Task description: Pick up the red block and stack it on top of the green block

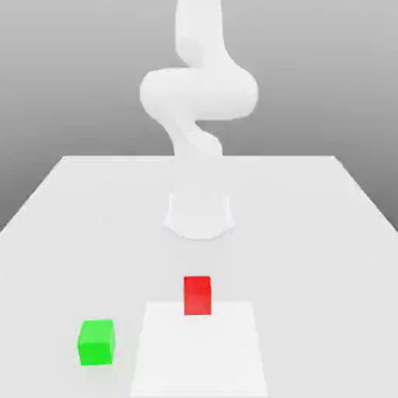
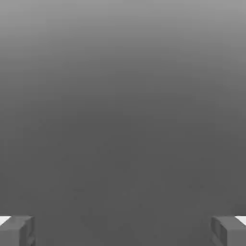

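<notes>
The red block [image 1: 197, 295] stands on the table at the far edge of a flat white square patch [image 1: 200, 350]. The green block [image 1: 96, 342] rests on the table to the exterior view's left of that patch, apart from the red one. In the hand view my gripper [image 2: 123, 230] is open: its grey fingertips [image 2: 17, 230] stand wide apart with nothing between them, against plain grey background. No block lies between the fingers.
The white arm [image 1: 198, 93] rises folded above its round base [image 1: 200, 214] at the middle of the white table [image 1: 311, 233], behind both blocks. The table's far edge runs behind the base.
</notes>
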